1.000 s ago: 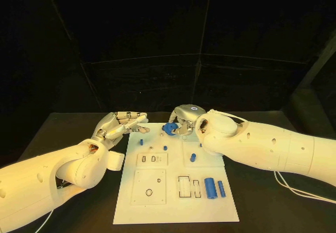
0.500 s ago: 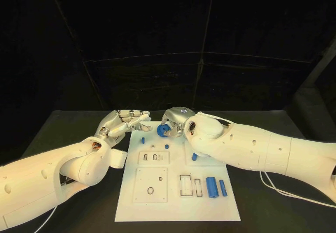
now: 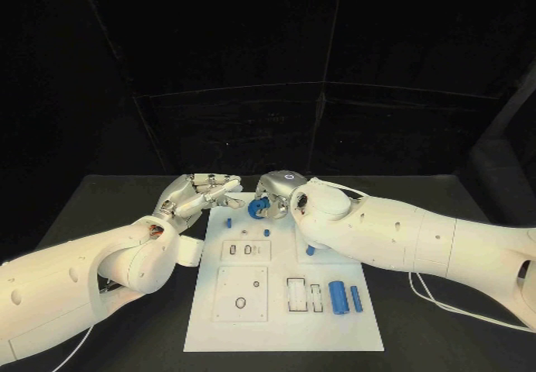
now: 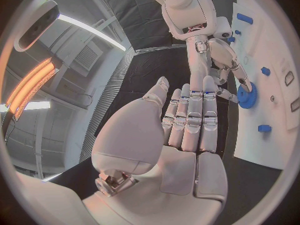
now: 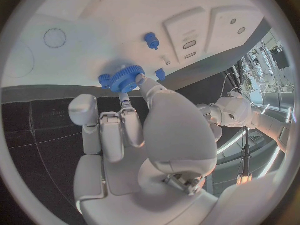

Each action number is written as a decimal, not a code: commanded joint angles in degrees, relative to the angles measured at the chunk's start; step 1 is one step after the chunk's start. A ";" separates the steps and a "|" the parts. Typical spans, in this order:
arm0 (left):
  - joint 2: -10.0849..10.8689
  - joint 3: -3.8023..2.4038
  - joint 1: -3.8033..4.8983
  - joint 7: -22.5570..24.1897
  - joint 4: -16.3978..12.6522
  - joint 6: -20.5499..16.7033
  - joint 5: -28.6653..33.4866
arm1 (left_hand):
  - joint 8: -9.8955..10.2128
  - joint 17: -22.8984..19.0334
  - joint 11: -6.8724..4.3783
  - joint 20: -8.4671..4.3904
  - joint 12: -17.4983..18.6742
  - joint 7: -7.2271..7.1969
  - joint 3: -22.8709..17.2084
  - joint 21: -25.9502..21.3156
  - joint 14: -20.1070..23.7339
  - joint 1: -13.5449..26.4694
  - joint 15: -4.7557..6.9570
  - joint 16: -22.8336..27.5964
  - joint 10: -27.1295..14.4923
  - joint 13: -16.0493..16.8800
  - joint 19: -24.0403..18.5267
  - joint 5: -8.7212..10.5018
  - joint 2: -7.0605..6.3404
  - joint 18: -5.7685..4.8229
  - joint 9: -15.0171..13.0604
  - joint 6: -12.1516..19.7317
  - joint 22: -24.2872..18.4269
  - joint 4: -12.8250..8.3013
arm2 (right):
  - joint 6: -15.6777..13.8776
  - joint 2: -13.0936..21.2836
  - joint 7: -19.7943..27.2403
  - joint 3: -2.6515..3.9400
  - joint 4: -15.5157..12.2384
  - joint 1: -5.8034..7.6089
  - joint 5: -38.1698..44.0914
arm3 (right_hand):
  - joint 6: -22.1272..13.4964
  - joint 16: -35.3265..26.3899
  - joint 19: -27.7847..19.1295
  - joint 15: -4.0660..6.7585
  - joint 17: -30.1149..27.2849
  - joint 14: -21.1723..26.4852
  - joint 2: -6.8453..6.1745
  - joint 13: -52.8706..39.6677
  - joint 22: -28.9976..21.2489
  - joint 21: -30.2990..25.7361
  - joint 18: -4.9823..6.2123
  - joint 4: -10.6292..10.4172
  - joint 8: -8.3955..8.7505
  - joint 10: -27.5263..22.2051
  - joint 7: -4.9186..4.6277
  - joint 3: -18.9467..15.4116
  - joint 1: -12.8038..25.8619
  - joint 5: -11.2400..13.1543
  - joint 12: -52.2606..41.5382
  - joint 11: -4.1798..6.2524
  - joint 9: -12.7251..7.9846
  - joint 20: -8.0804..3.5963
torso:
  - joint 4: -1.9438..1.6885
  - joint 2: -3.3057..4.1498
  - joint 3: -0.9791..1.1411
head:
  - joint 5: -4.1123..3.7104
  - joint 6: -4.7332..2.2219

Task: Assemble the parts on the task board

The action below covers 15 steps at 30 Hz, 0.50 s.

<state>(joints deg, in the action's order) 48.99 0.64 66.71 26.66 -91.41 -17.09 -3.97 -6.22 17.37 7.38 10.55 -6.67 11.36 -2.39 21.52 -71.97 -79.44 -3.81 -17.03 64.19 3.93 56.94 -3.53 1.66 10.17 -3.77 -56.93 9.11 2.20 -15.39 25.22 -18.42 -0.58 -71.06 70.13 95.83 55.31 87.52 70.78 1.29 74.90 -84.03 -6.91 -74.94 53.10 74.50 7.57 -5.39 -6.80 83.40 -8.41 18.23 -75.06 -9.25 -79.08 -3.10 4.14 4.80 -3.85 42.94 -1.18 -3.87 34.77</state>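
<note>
My right hand (image 3: 282,192) pinches a blue gear (image 3: 259,207) just above the far left part of the white task board (image 3: 285,325). In the right wrist view the gear (image 5: 122,78) sits between the thumb and fingertips of that hand (image 5: 134,130), close over the board (image 5: 94,20) and beside a blue peg (image 5: 150,40). My left hand (image 3: 201,194) hovers at the board's far left corner with its fingers stretched toward the gear, holding nothing. From the left wrist, that hand (image 4: 187,130) points past the gear (image 4: 245,95).
Small blue pegs (image 3: 228,223) stand in the board's far half, and another (image 3: 310,249) stands further right. Two blue cylinders (image 3: 336,297) lie at the near right beside rectangular slots (image 3: 293,297). An oval hole (image 3: 240,304) sits near left. Black table surrounds the board.
My right hand has carried the gear leftward toward the board's far left corner. The left hand's fingers have stayed still.
</note>
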 commanded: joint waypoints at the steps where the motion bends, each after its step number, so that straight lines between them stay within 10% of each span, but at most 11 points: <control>1: -0.04 -0.04 0.12 0.17 -0.02 0.77 -0.28 | 0.36 0.05 0.43 -0.07 0.31 0.31 0.00 -0.17 0.02 -0.13 -0.16 0.18 0.17 -0.02 0.33 0.02 0.03 0.31 0.01 0.14 -0.05 -0.47 | 1.35 -0.08 0.51 -0.14 0.46 -0.14 0.25 | -3.03 -0.02 -0.12 -0.77 8.81 -4.67 -1.46 -3.23 -0.14 -0.08 -0.55 -0.47 1.80 -0.22 -0.56 -1.87 1.26 0.81 0.52 -0.72 -0.54 0.66 | 0.04 -0.02 -0.02 | 0.04 0.08; 15: -0.03 -0.04 0.15 0.02 0.06 0.91 -0.28 | 0.44 0.12 0.46 -0.06 0.41 0.35 -0.01 -0.21 0.06 -0.09 -0.19 0.25 0.14 -0.03 0.32 0.03 0.02 0.31 0.02 0.19 -0.08 -0.52 | 1.69 0.84 0.19 -0.17 -0.03 -0.17 0.02 | -3.69 0.07 -0.33 -1.32 8.98 -4.68 -1.01 -3.08 -0.42 -0.10 -0.43 -4.66 2.48 -0.61 -0.95 -10.50 2.79 -1.23 0.87 -1.22 -0.16 1.40 | 0.13 -0.01 0.06 | 0.02 0.28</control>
<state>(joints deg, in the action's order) 48.99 0.63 66.74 26.51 -91.32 -16.99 -3.98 -5.99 17.43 7.58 10.55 -6.41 11.36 -2.39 21.53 -71.98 -79.44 -3.81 -17.03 64.39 3.93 56.94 -3.54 1.66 10.17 -3.77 -56.93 9.11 1.89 -13.91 26.03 -18.33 -0.77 -70.87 69.85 95.76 51.22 87.52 70.35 0.30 74.95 -83.83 -8.51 -74.94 52.68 74.50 7.57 -10.00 -4.27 82.90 -9.50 8.11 -72.43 -10.19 -78.32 -4.00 3.93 5.75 -3.74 42.94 -1.15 -3.82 35.07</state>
